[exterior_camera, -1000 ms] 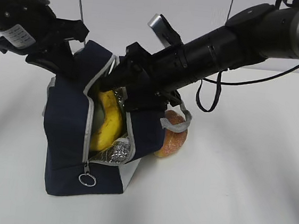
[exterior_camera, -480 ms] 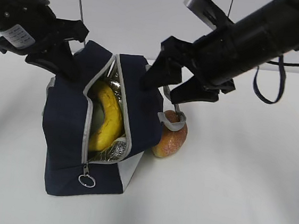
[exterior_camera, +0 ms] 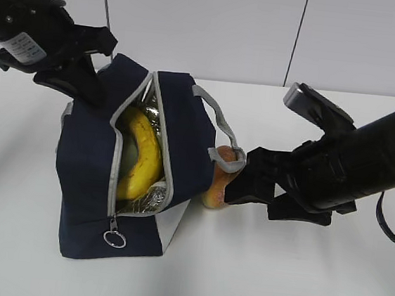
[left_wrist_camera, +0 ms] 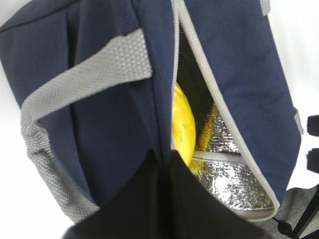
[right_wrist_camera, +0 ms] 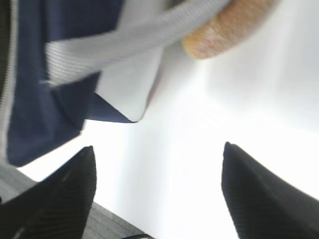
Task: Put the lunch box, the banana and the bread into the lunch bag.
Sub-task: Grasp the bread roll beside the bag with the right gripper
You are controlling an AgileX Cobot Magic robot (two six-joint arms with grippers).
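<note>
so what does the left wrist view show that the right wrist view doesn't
Only the left wrist view: the banana inside the open lunch bag, the silver lining, the grey zipper edge, and the left gripper shut on the bag's fabric at the opening.

Only the right wrist view: the bread on the table outside the bag, and the right gripper, open and empty, short of it.

Both: the bag's navy fabric and a grey strap handle.

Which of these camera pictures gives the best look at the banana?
The exterior view: the banana shows nearly whole, lying curved inside the open lunch bag. The left wrist view catches only a yellow sliver of it through the zipper gap. The right wrist view shows none of it.
</note>
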